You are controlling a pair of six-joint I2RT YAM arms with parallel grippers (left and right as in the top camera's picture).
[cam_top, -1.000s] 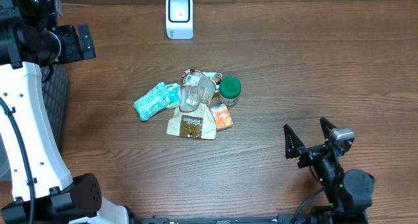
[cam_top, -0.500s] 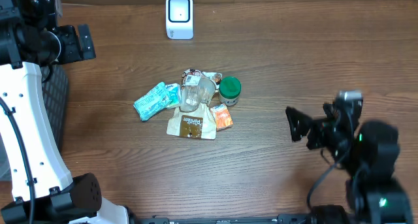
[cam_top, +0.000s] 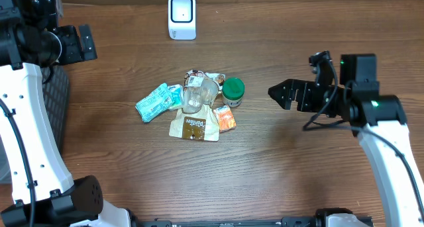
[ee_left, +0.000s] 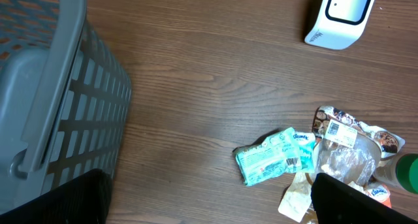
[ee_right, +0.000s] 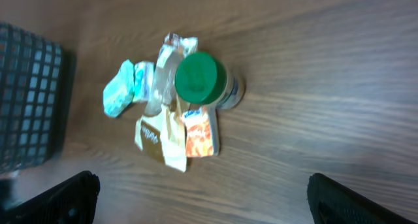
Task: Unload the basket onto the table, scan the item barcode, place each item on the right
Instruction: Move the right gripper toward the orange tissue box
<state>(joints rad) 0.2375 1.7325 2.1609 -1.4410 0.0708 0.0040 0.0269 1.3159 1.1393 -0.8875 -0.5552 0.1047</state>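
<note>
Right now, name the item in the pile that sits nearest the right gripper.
The jar with the green lid, upright at the pile's right edge, facing the right gripper. The tissue pack, brown pouch and orange packet lie flat, farther left.

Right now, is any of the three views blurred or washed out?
Right wrist view: soft and smeared throughout; the green-lidded jar lacks crisp edges. Left wrist view: sharp, and the print on the teal packet is distinct. Overhead view: evenly lit and sharp, with no glare on the white scanner.

My mock shop checkout on a robot test rig, white box-shaped barcode scanner on brown wood-grain table, grey plastic lattice basket, heaped small snack packets
</note>
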